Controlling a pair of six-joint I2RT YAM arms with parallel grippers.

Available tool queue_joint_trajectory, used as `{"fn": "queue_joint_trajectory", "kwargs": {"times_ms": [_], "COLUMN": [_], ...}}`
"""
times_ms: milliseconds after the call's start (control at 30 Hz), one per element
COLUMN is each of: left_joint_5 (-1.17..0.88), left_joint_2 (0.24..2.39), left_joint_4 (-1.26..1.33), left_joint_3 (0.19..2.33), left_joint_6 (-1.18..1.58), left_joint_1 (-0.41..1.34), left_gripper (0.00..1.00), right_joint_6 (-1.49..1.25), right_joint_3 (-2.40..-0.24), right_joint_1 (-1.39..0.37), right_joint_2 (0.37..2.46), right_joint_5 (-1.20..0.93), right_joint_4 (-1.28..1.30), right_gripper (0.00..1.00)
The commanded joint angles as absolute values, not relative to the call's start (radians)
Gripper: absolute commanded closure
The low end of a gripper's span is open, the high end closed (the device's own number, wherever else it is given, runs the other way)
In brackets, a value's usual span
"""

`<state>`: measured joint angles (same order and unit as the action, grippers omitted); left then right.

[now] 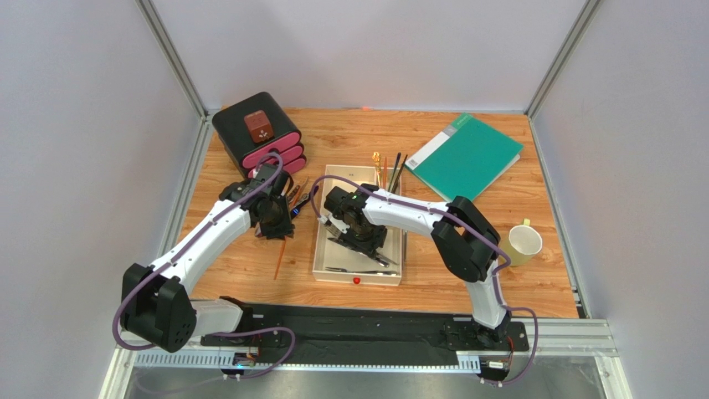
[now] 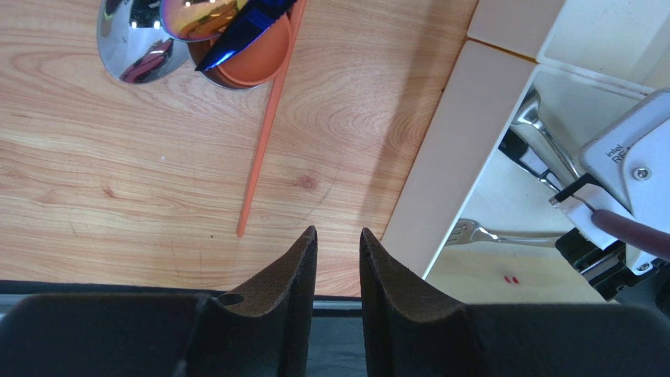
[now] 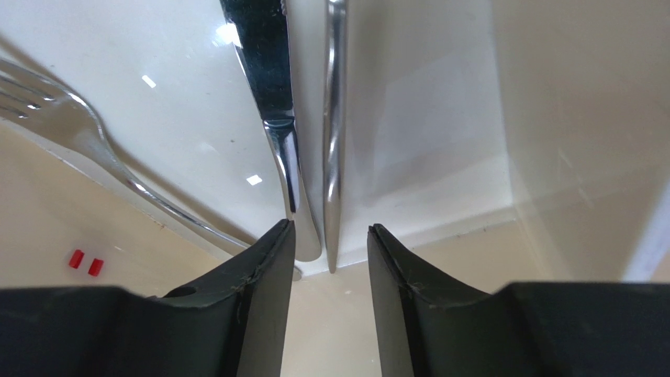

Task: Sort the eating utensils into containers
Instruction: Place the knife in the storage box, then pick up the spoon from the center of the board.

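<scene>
The cream-white tray (image 1: 399,249) lies mid-table. My right gripper (image 1: 364,237) hangs inside its large compartment, open and empty (image 3: 330,226), just above the handle ends of a silver knife (image 3: 267,71) and a second silver utensil (image 3: 336,118). A silver fork (image 3: 79,126) lies to the left of them. My left gripper (image 1: 276,226) is over bare wood left of the tray, empty, its jaws only narrowly apart (image 2: 338,232). Ahead of it lie an orange chopstick (image 2: 263,141), an orange spoon (image 2: 252,59), a silver spoon (image 2: 134,39), a gold spoon (image 2: 204,16) and a blue-purple utensil (image 2: 252,27).
A black box with pink drawers (image 1: 258,133) stands at the back left. A green folder (image 1: 466,154) lies at the back right and a pale yellow cup (image 1: 523,243) at the right. Gold and dark chopsticks (image 1: 387,170) lie at the tray's far edge. The tray rim (image 2: 456,149) is right of my left gripper.
</scene>
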<state>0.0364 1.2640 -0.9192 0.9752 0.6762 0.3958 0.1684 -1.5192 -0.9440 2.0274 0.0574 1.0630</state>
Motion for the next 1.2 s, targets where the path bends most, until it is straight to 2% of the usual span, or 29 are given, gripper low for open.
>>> {"fn": "queue_joint_trajectory", "kwargs": {"times_ms": [0, 133, 267, 467, 500, 533, 600, 733, 900, 1167], "left_joint_5": [0.095, 0.156, 0.13, 0.138, 0.135, 0.13, 0.126, 0.109, 0.118, 0.043], "left_joint_2": [1.25, 1.29, 1.409, 1.626, 1.644, 1.661, 1.718, 1.81, 1.917, 1.933], "left_joint_4": [-0.925, -0.92, -0.899, -0.931, -0.934, -0.936, -0.942, -0.946, -1.005, -0.994], "left_joint_3": [1.025, 1.087, 1.172, 1.331, 1.344, 1.364, 1.39, 1.482, 1.61, 1.551], "left_joint_6": [0.686, 0.666, 0.618, 0.5, 0.48, 0.47, 0.437, 0.358, 0.282, 0.288], "left_joint_1": [0.391, 0.382, 0.324, 0.235, 0.207, 0.19, 0.152, 0.123, 0.118, 0.12], "left_gripper": [0.67, 0.65, 0.64, 0.62, 0.62, 0.54, 0.51, 0.5, 0.51, 0.57], "right_joint_6": [0.088, 0.025, -0.077, -0.182, -0.204, -0.237, -0.267, -0.318, -0.298, -0.307], "right_joint_3": [-1.522, -1.537, -1.667, -1.789, -1.786, -1.767, -1.727, -1.562, -1.496, -1.482], "right_joint_1": [-0.942, -0.928, -0.882, -0.812, -0.795, -0.77, -0.694, -0.565, -0.486, -0.479], "right_joint_2": [1.977, 1.91, 1.813, 1.691, 1.671, 1.64, 1.603, 1.493, 1.427, 1.433], "right_joint_5": [0.143, 0.134, 0.051, 0.054, 0.052, 0.037, -0.038, -0.126, -0.109, -0.117], "right_joint_4": [1.092, 1.127, 1.175, 1.166, 1.164, 1.161, 1.14, 1.071, 1.038, 1.028], "right_gripper": [0.56, 0.56, 0.56, 0.5, 0.44, 0.43, 0.43, 0.41, 0.4, 0.41]}}
